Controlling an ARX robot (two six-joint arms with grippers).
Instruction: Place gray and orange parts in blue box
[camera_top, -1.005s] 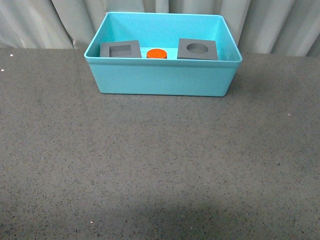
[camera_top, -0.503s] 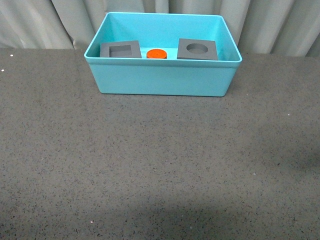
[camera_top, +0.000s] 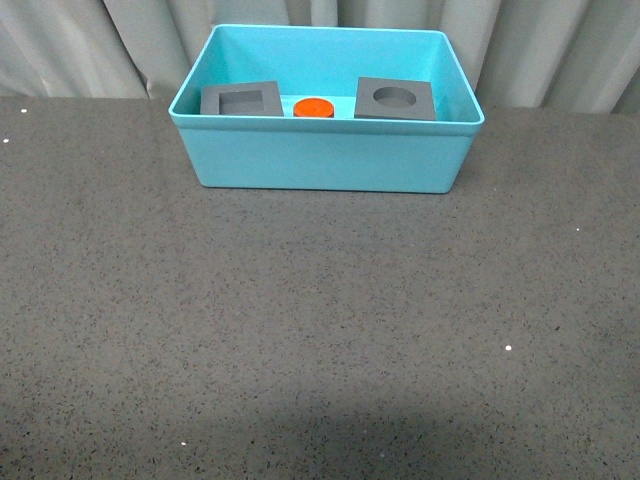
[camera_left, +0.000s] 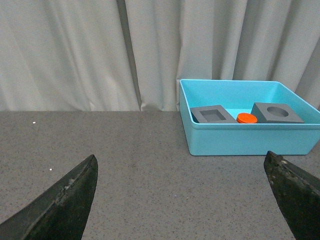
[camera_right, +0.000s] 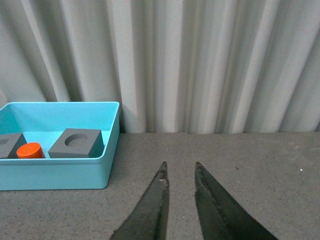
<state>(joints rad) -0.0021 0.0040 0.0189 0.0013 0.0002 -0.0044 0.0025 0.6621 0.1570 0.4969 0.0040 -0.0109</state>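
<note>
All three parts sit inside the box (camera_top: 325, 150): the square-recess cube (camera_top: 241, 100) at its left end, the round-recess cube (camera_top: 396, 99) toward its right end, and the orange cylinder (camera_top: 313, 107) between them, close beside the square-recess cube and a little apart from the other. All three lie against the box's near wall, upright, none resting on the rim. The box stands on the desk (camera_top: 320, 330) at its far side, just before the curtain (camera_left: 100, 55).

By the look of it, the placing is finished, so what remains for you is a tidy retreat. Keep both arms well back from the box, hold them level and move slowly if you move at all, so nothing nudges the box or tips a cube. Check from the front view that no part is left on the desk near the box; none shows there.

Your left gripper (camera_left: 182, 200) is spread wide, its two fingers at opposite edges of the wrist view, holding nothing and touching nothing. Your right gripper (camera_right: 179, 172) is nearly closed, with only a narrow gap between its tips, also empty, above the desk to the right of the box.
</note>
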